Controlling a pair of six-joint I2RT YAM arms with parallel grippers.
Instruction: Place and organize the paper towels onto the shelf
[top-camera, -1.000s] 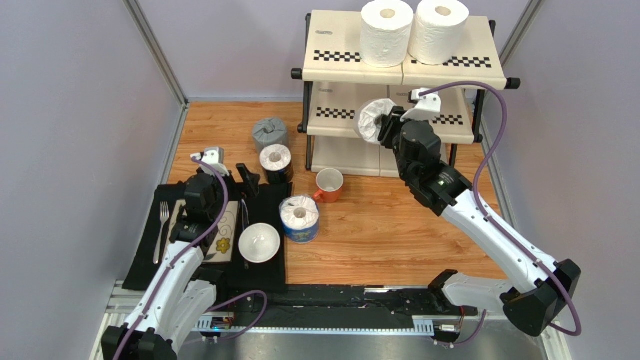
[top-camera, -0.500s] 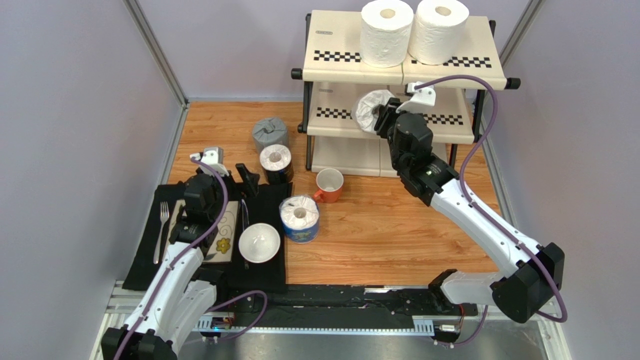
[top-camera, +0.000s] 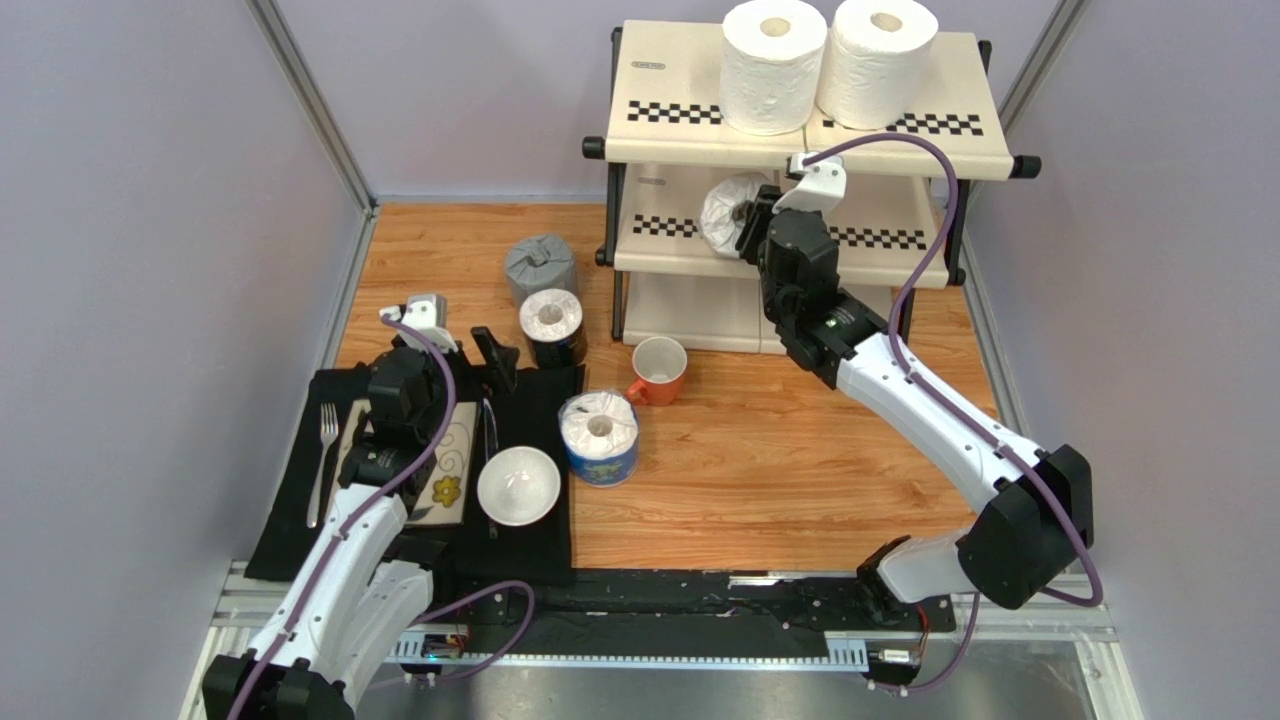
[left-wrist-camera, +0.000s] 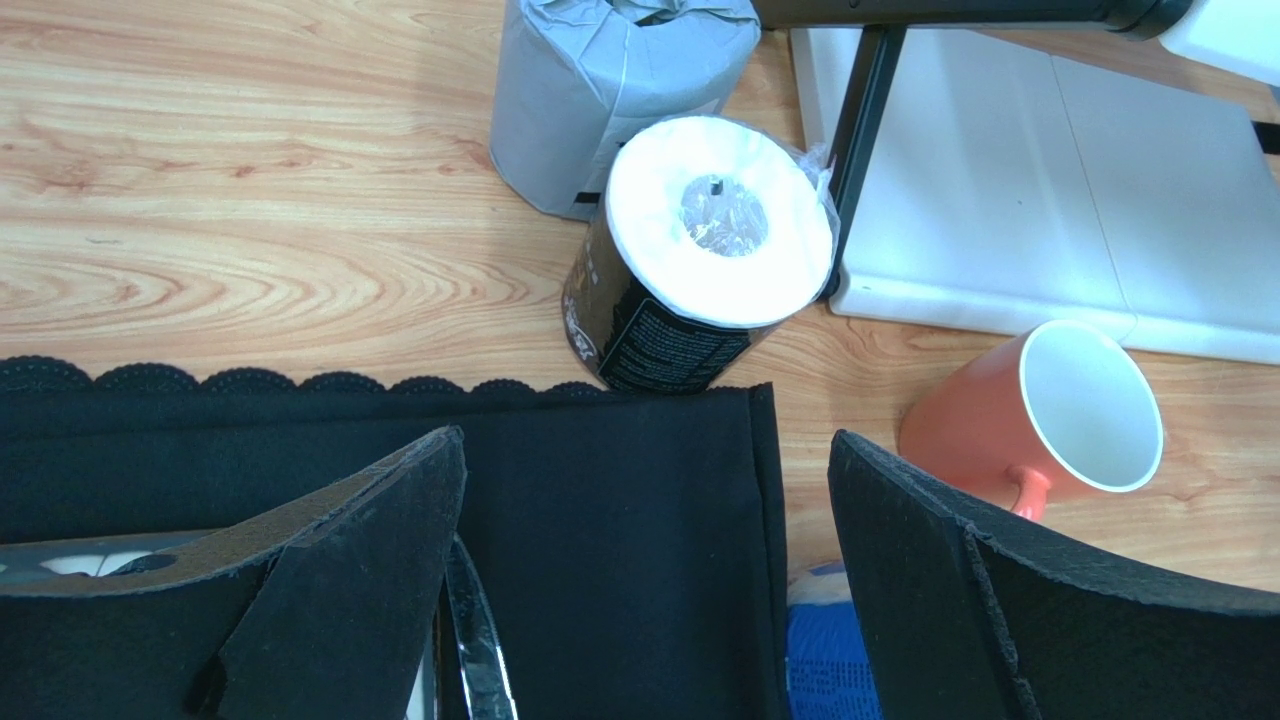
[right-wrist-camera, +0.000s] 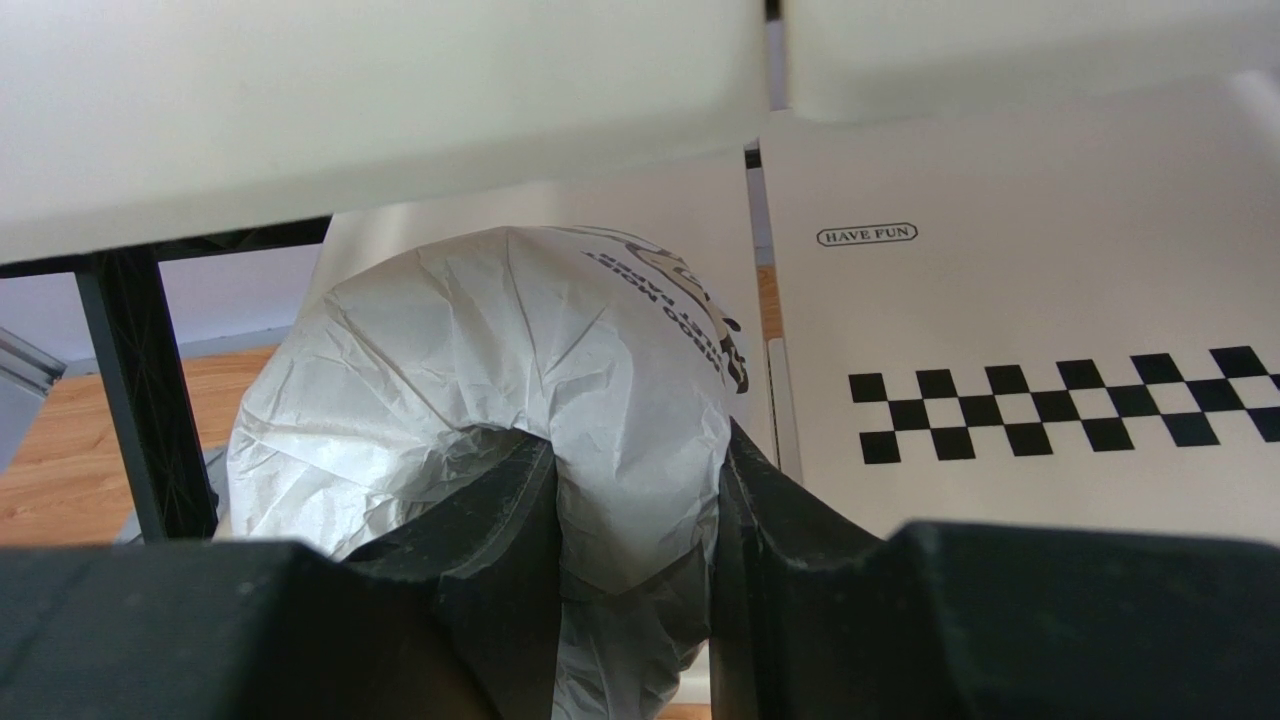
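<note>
My right gripper (top-camera: 756, 228) is shut on the clear-white wrapped paper towel roll (top-camera: 733, 210), pinching its wall (right-wrist-camera: 631, 450), and holds it at the front edge of the middle tier of the shelf (top-camera: 887, 143), under the top panel. Two plain white rolls (top-camera: 772, 63) (top-camera: 876, 57) stand on the top tier. The grey roll (top-camera: 540, 267), black roll (top-camera: 552, 323) and blue roll (top-camera: 600, 435) stand on the table. My left gripper (top-camera: 493, 357) is open and empty over the black mat (left-wrist-camera: 601, 495), near the black roll (left-wrist-camera: 699, 255) and grey roll (left-wrist-camera: 616, 75).
An orange mug (top-camera: 657, 369) stands before the shelf's lower tier. A white bowl (top-camera: 519, 485), a fork (top-camera: 325, 458) and a patterned plate (top-camera: 443, 477) lie on the black mat. Grey walls close in both sides.
My right gripper has moved forward and slightly left with the clear-white roll, carrying it from the front edge of the middle tier further in under the top panel. The left arm has not moved.
</note>
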